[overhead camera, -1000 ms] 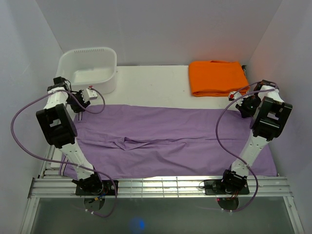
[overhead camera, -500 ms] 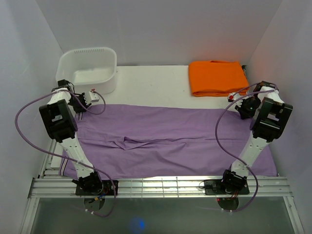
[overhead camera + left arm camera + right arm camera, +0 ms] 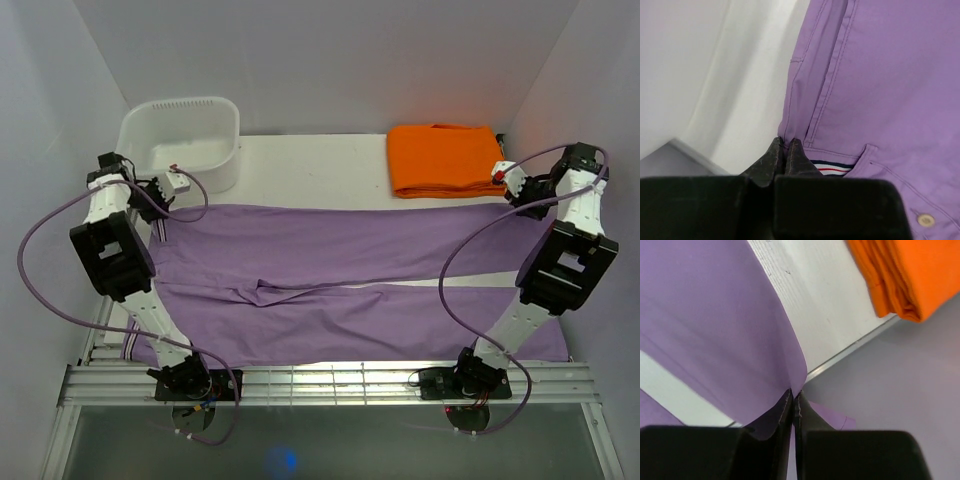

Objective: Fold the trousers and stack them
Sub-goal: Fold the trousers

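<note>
Lilac trousers (image 3: 340, 275) stretched across the table, far leg lifted taut.

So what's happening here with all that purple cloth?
Two robot arms are folding a pair of lilac trousers spread across the table. The left pincer is shut on their waist end and the right pincer on a leg's hem end, holding that far edge up. No fold is made yet. A folded orange cloth and a white tub sit at the back.

Your left arm (image 3: 112, 252) and right arm (image 3: 563, 265) are made of white tubes with chunky black blocks at the joints. A thin purple cable (image 3: 444, 280) loops off each one. Your left gripper (image 3: 784, 143) and right gripper (image 3: 793, 393) have dull black, pointy fingers with small scratches.
</note>
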Controlling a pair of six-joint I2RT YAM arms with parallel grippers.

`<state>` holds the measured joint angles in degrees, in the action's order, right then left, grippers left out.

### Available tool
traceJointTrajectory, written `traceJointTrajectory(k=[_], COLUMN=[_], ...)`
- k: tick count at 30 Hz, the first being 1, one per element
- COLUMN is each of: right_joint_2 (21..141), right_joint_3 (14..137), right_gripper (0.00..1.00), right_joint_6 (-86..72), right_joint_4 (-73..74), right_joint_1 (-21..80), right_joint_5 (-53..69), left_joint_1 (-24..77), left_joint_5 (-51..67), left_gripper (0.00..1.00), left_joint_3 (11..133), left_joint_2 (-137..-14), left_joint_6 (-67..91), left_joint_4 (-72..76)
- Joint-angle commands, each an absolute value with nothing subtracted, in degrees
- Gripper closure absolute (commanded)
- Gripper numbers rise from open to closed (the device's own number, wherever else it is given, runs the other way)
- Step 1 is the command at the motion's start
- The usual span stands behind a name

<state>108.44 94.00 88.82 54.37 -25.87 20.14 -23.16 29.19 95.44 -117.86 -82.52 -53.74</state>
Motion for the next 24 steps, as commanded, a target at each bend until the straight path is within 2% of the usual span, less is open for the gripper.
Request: traceJointTrajectory(k=[1,5,9,15,21,24], right_joint_2=[102.05,96.69,87.99,76.74,74.71,76.37], right_joint_3=[95.81,93.96,88.43,71.21,56.19,51.70], right_gripper=[0.92,0.92,0.92,0.92,0.92,0.92], right_joint_6=[103.53,106.60,116.24,134.96,141.06,139.31], right_joint_4=[60.38,63.45,68.45,71.98,68.04,63.21], right_joint_1=[-28.21,-31.19,-37.87,-50.96,-58.88,-58.71], right_joint_5=[22.41,23.55,25.05,21.10,11.52,9.93], left_joint_1=[-25.66,-28.03,-33.46,-45.14,-49.56,-49.57], left_joint_5=[35.15,37.61,41.13,37.37,18.85,17.57], left_gripper=[1.00,1.00,1.00,1.00,1.00,1.00], left_joint_3=[96.69,92.03,85.44,71.38,53.56,51.50], left_joint_2=[-106.54,-97.75,-85.19,-72.35,-71.36,-78.82], left_joint_6=[-80.51,-81.38,-86.03,-107.46,-110.57,-105.84], left_joint_4=[-54.93,-55.11,-60.37,-78.90,-80.33,-76.48])
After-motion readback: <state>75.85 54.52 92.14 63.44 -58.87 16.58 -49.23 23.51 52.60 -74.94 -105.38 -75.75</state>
